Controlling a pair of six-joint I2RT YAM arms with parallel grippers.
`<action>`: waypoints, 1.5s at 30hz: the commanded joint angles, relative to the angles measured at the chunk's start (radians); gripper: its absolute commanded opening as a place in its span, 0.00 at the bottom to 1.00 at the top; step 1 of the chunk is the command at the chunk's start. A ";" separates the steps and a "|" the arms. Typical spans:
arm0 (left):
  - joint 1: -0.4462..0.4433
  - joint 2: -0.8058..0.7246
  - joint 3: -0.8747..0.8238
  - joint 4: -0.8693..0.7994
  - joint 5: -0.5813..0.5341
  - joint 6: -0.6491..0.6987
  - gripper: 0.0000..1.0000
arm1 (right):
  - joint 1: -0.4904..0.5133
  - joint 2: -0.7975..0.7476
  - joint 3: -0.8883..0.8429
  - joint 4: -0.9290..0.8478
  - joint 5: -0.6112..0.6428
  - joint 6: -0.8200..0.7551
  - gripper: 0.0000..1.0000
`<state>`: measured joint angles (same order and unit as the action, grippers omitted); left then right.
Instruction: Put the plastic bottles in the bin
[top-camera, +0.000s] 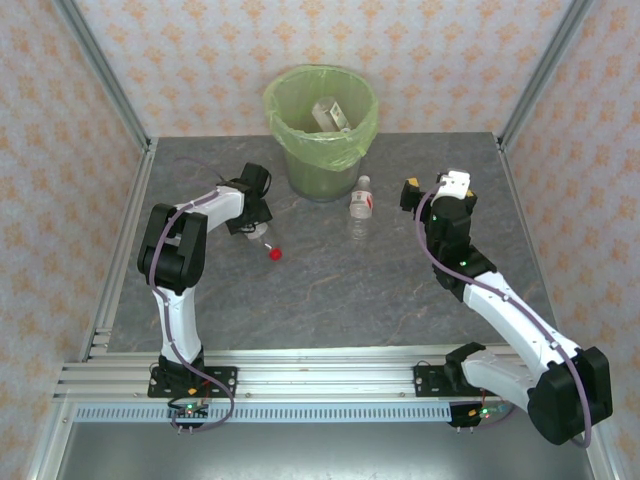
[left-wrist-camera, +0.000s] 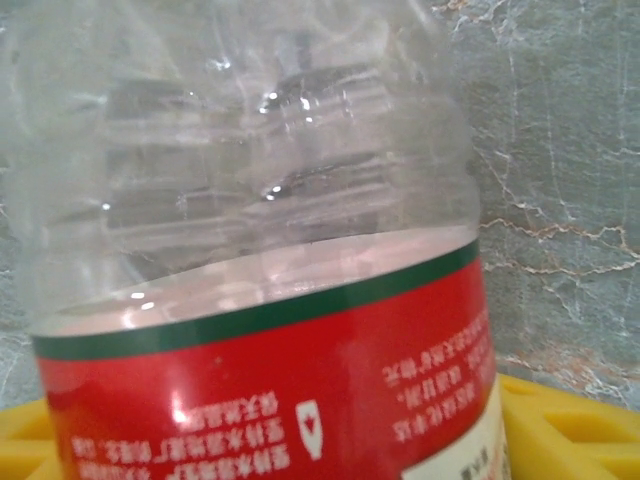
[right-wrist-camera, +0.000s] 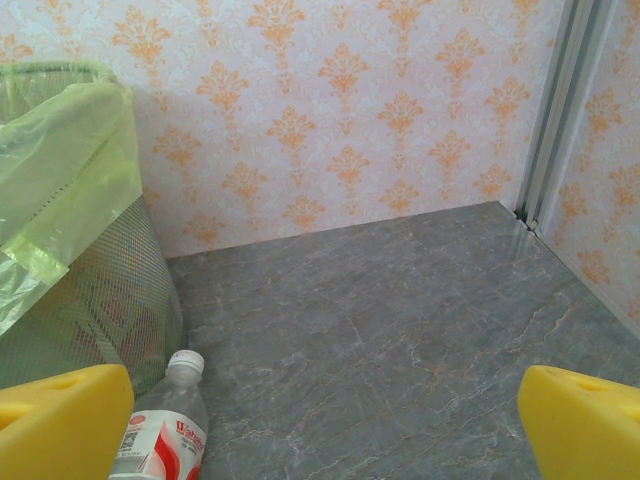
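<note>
Red-capped, one bottle on the table left of the bin is straddled by the left gripper's fingers; a grip cannot be confirmed. The right gripper is spread wide beside a white-capped bottle by the bin. Two bottles are counted on the table, more inside the bin.

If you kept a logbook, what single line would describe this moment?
left pincer: around red-label bottle lying on table | right pincer: open, near white-cap bottle | bin: bottles inside
</note>
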<state>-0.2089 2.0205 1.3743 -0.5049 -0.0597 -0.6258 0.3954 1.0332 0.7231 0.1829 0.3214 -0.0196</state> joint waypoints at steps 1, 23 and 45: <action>-0.005 -0.001 0.020 0.009 -0.015 0.064 0.69 | -0.007 0.002 -0.008 0.014 0.002 -0.007 0.99; -0.023 -0.152 -0.095 0.187 0.024 0.170 0.63 | -0.013 0.026 -0.034 0.061 -0.015 0.056 0.99; -0.025 -0.325 -0.070 0.211 0.113 0.159 0.61 | -0.018 0.067 -0.056 -0.020 -0.065 0.448 0.99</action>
<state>-0.2295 1.7443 1.2621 -0.2977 0.0223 -0.4625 0.3824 1.0935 0.6868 0.1986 0.2806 0.2749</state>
